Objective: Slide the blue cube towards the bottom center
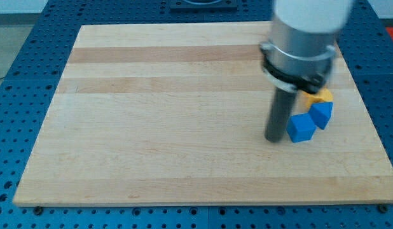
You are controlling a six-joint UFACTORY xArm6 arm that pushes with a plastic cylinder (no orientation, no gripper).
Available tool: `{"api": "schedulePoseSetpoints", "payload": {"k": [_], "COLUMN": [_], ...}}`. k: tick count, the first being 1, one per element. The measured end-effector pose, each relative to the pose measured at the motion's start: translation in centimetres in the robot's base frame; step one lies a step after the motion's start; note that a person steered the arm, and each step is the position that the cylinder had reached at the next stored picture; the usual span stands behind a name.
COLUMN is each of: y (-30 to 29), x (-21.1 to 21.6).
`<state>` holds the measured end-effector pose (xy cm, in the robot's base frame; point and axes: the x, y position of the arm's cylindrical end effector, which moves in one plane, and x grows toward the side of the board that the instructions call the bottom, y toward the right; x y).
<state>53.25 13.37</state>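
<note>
No text, label, brand, number or sign can be read anywhere in the camera view: the wooden board point(184, 114), the blue perforated table point(31, 51), the blocks and the arm's grey and white housing point(301, 44) all carry no legible marking.

A big wooden board point(171, 121) fills most of the picture. It lies on a blue table with lots of little holes point(18, 70). A thick grey and white arm point(301, 48) comes down from the top right. A dark rod sticks out under it, and my tip point(274, 139) sits on the board at the right side, a bit below the middle. Just to the right of my tip is the blue cube point(301, 128), so close it looks like they touch. Another blue block point(322, 114) sits right beside the cube, up and to the right. A yellow block point(318, 97) peeks out behind it, partly hidden by the arm.
</note>
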Motion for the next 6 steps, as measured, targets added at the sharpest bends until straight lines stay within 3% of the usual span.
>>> {"api": "schedulePoseSetpoints", "payload": {"k": [1, 2, 3, 4, 5, 6], "y": [5.5, 9.4, 7.4, 1.3, -1.1, 3.5], "x": [4.1, 2.8, -2.5, -5.1, -6.3, -5.3]}}
